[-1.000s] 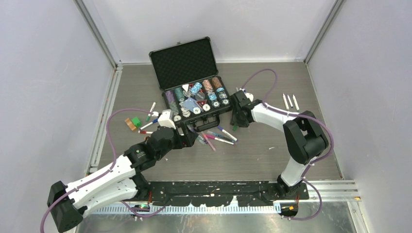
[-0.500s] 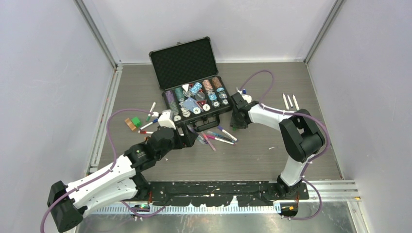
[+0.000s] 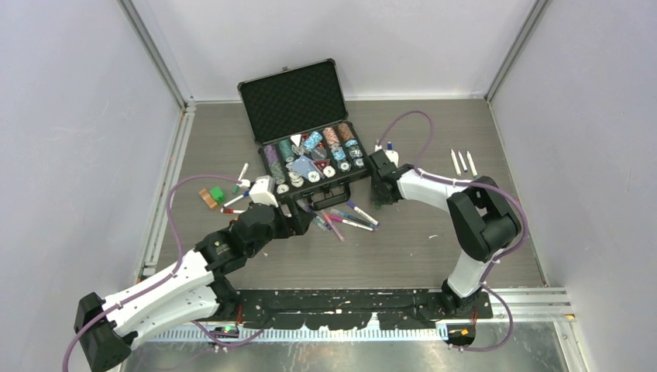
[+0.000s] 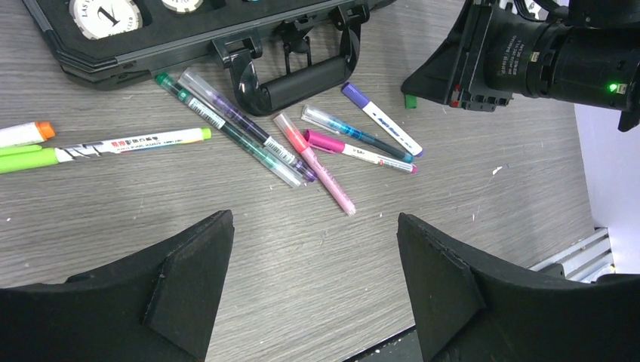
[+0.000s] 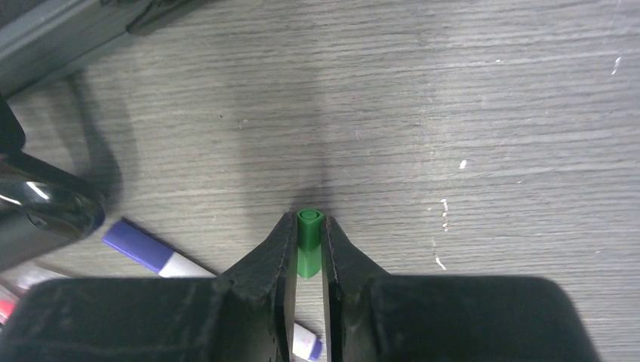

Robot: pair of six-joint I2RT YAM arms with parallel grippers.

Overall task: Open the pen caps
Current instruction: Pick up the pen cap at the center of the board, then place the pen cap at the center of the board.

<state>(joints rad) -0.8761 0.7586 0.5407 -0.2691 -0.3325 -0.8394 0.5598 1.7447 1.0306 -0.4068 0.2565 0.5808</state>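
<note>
Table [image 3: 403, 240]: grey wood-grain surface, matte, with pale scuffs and white flecks.
Green cap [image 5: 310, 220]: short plastic cylinder with a hollow round end turned toward the right wrist camera. It sits near the table centre, just off the case's near right corner.
Right gripper [image 5: 308, 235]: black moulded fingers pressed against both sides of the green cap, pinching it.
Left gripper [image 4: 313, 230]: two black wedge-shaped pads spread wide with nothing between them, over bare table on the near side of the pens.
Pens [image 4: 332, 162]: slim plastic barrels, clear, white or tinted. Pink, purple, teal and green ones lie crossed in a fan just in front of the handle [image 4: 294, 79]. A lime pen [image 4: 128, 143] and an orange-tipped one lie to their left.
White pens [image 3: 462, 162]: three, side by side near the far right edge, well apart from the rest.
Case [image 3: 294, 97]: black hard shell, open, with a dimpled foam lid, at the far centre. It holds rows of round striped chips [image 3: 314, 151].
Hidden: the fingers cover the lower part of the green cap. In the left wrist view the right gripper's body hides all but a green stub at table level.
Hard to make out: barrel print is unreadable. The orange and green bits [image 3: 211, 196] near the left edge are too small to identify.
In the way: the handle juts out just beside the fan of pens.
</note>
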